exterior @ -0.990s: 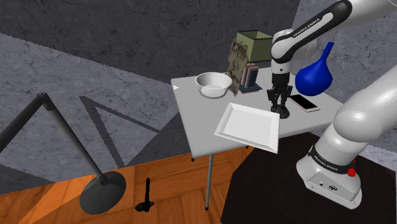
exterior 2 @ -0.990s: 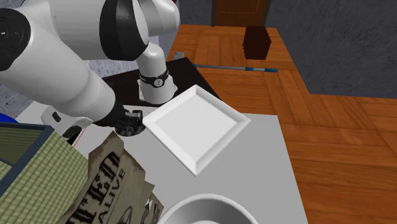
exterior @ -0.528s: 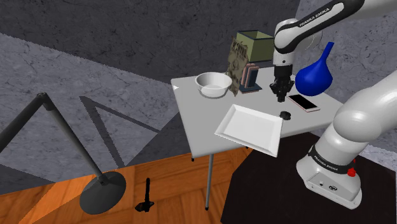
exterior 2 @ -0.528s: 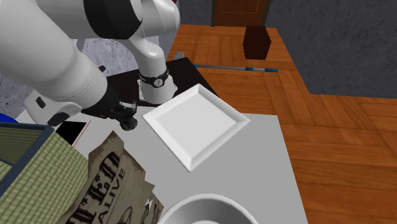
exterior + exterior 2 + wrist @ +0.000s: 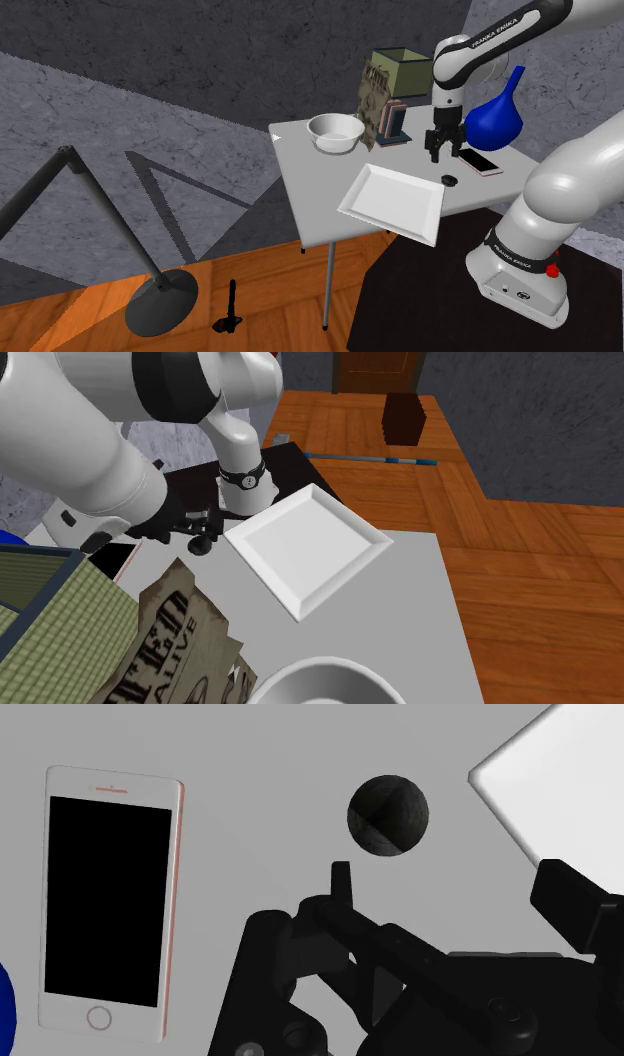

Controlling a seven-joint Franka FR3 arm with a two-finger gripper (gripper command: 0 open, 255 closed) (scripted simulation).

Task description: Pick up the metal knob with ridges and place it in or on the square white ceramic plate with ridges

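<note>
While the tool (image 5: 438,154) hangs empty above the worktop (image 5: 310,190) with its fingers wide apart, the knob (image 5: 388,816) lies between plate (image 5: 392,200) and phone (image 5: 108,899) — so the pick is not yet made, and next it must drop astride the knob and close.

Dark knob (image 5: 388,815) between phone (image 5: 108,899) and plate (image 5: 572,784).

The arm (image 5: 497,28) reads FRANKA EMIKA; the poster (image 5: 168,644) shows ALIVE.
</note>
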